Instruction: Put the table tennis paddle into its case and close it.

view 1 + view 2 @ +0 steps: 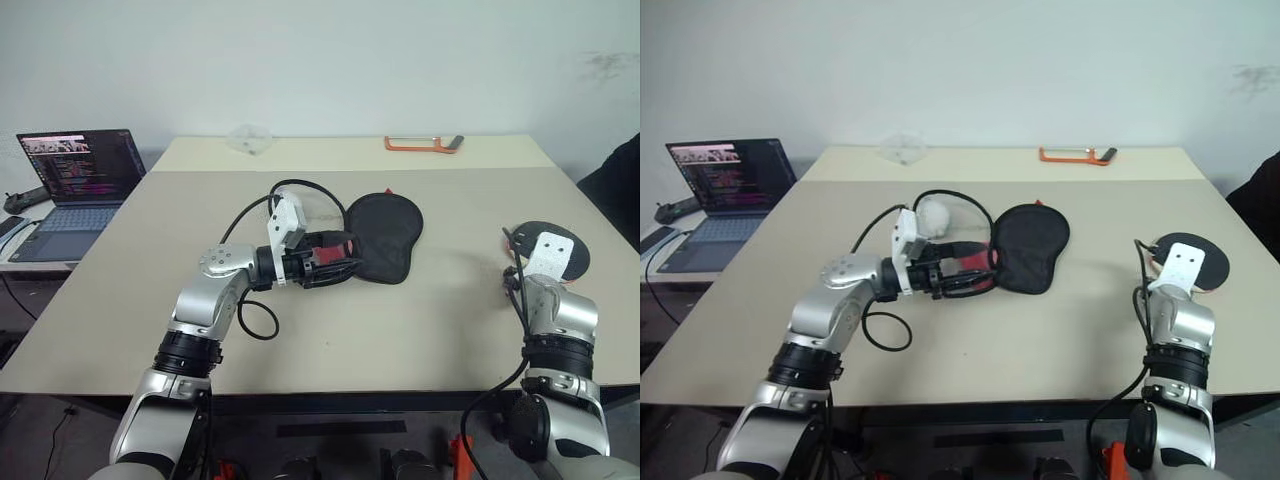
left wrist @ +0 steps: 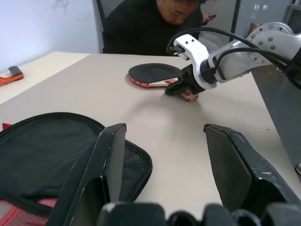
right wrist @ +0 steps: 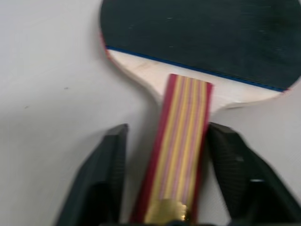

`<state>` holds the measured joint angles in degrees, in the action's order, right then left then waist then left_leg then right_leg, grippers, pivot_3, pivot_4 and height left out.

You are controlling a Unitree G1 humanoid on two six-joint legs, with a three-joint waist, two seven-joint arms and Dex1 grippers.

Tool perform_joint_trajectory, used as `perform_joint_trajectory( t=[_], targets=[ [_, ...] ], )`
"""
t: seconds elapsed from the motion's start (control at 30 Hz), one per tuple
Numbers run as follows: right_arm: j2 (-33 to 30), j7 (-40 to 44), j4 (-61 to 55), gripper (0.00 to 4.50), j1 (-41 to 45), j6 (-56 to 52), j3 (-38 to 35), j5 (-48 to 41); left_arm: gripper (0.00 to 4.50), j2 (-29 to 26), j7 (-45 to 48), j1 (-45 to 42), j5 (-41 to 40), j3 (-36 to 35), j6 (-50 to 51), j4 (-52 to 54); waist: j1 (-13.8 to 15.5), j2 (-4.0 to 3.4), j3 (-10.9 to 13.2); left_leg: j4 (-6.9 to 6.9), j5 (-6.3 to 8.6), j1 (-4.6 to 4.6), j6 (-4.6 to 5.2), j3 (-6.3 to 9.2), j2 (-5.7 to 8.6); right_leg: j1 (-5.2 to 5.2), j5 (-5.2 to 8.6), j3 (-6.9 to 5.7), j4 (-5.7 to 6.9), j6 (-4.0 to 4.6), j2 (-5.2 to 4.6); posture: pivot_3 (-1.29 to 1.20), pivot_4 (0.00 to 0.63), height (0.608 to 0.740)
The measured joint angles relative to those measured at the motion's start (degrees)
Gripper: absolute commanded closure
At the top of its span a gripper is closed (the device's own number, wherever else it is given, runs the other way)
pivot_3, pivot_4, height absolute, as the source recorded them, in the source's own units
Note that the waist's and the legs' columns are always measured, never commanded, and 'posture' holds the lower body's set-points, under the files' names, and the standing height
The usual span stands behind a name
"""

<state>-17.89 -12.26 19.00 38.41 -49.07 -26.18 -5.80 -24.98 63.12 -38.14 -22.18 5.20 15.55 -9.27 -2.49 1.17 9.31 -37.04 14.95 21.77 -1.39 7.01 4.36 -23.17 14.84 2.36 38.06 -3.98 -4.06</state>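
Grasp step: right gripper [image 3: 164,179] straddling table tennis paddle [image 3: 197,42] handle, fingers apart, one pad touching; not clamped yet. Left gripper [image 2: 164,155] spread beside case [image 1: 385,235], empty. Next: squeeze handle, lift, carry toward case.

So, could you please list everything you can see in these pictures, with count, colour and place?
paddle: one, black face, striped handle, table's right side.
case: one, black with red, table's middle.
white pouch: one, behind the left arm.
orange tool-like object: one, far edge of table.
clear plastic item: one, far edge, left of centre.
laptop: one, open, side desk on the left.
table: one, beige.
person: one, in black, seated beyond the table.
left tool: open, at the case's edge.
right tool: fingers either side of the paddle handle.
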Motion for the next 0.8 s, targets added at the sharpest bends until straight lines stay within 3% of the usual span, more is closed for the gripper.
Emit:
perform_joint_trajectory(
  t=[0.07, 0.47, 0.8],
  targets=[
    [-1.87, 3.05, 0.05, 3.41, -0.88, 0.03, 1.75, -0.05, 1.62, -0.12, 0.01, 0.01, 0.0, -0.05, 0.0, 0.0, -0.07, 0.0, 0.0, 0.03, 0.0, 0.0, 0.0, 0.0, -0.02, -0.02, 0.0, 0.0, -0.01, 0.0, 0.0, 0.0, 0.15, 0.74],
    [-8.13, 24.62, -11.66, 3.41, -7.98, -4.36, 14.2, -3.23, 1.62, -0.56, 0.08, 0.05, -0.01, -0.07, 0.0, 0.0, -2.23, -0.01, 0.01, 0.07, 0.01, 0.0, 0.02, -0.08, -0.07, -0.11, 0.01, 0.14, -0.05, 0.0, 0.04, 0.0, 0.15, 0.74],
    [-8.54, 29.64, -14.12, 3.41, -8.52, -2.52, 20.59, -3.19, 1.62, -0.56, 0.81, 0.28, -0.02, -0.01, 0.11, 0.01, -0.97, -0.03, 0.03, 0.07, 0.01, 0.09, 0.01, -0.03, -0.04, -0.16, 0.01, 0.08, -0.11, 0.0, 0.01, 0.0, 0.15, 0.74]
  ],
)
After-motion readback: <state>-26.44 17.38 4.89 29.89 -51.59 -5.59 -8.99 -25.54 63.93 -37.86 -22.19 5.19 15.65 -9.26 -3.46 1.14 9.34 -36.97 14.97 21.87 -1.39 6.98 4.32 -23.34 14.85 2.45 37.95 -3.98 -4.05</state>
